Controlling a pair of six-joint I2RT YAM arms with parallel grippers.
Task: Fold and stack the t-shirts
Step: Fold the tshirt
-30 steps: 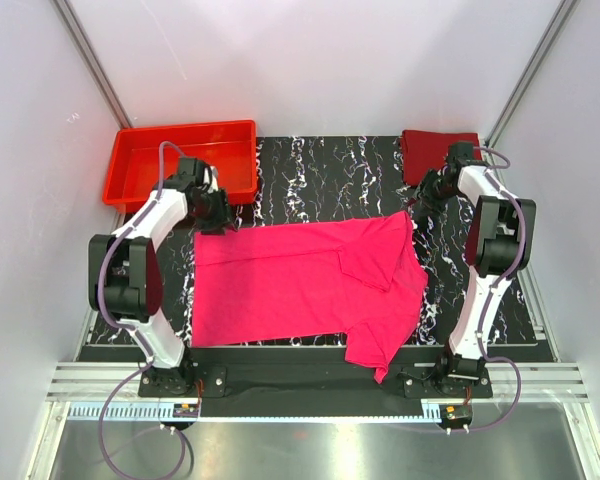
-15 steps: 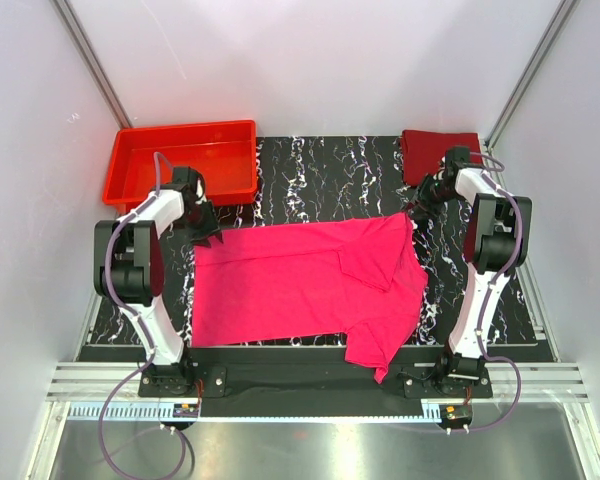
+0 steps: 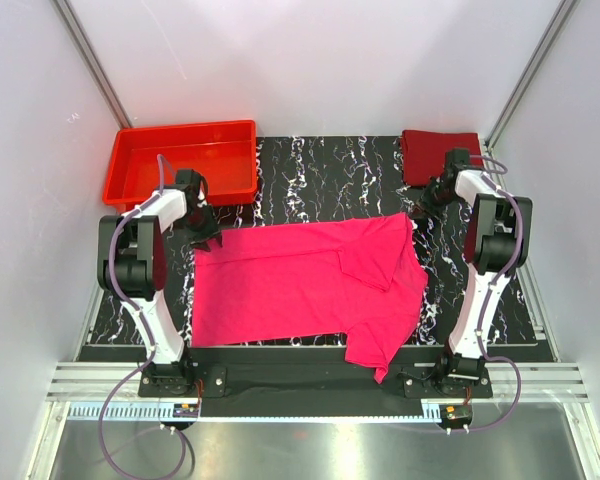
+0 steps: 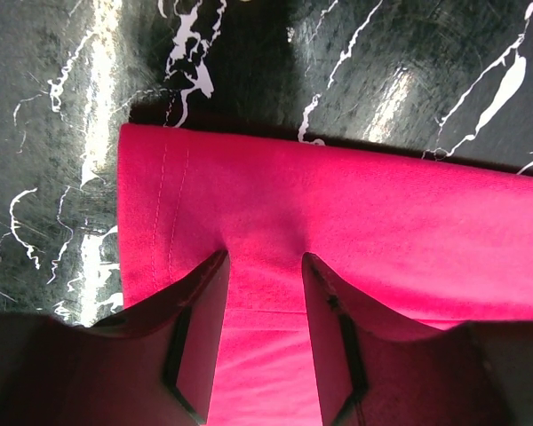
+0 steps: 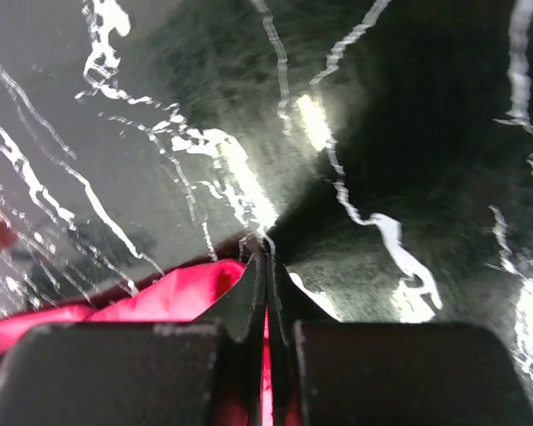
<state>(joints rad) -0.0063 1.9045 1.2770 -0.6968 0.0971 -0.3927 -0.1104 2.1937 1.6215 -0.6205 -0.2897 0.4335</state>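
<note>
The magenta-pink t-shirt (image 3: 300,280) lies spread flat on the black marbled table, one sleeve folded over its right half. Its far left corner fills the left wrist view as pink cloth (image 4: 382,222). My left gripper (image 3: 205,238) stands open over that corner, fingers astride the cloth near the stitched hem (image 4: 265,257). My right gripper (image 3: 418,210) is at the far right corner of the pink shirt. In the right wrist view the gripper (image 5: 266,253) is shut with a sliver of pink cloth (image 5: 178,293) pinched between the fingers. The dark maroon t-shirt (image 3: 435,152) lies folded at the back right.
A rigid red plastic tray (image 3: 185,128) stands at the back left, just beyond the left gripper. White walls with metal rails close in both sides. The pink shirt's near right part hangs over the table's front edge (image 3: 280,352).
The right gripper has shut on the pink shirt's far right corner. The left gripper has come down from beside the tray onto the shirt's far left corner, still open.
</note>
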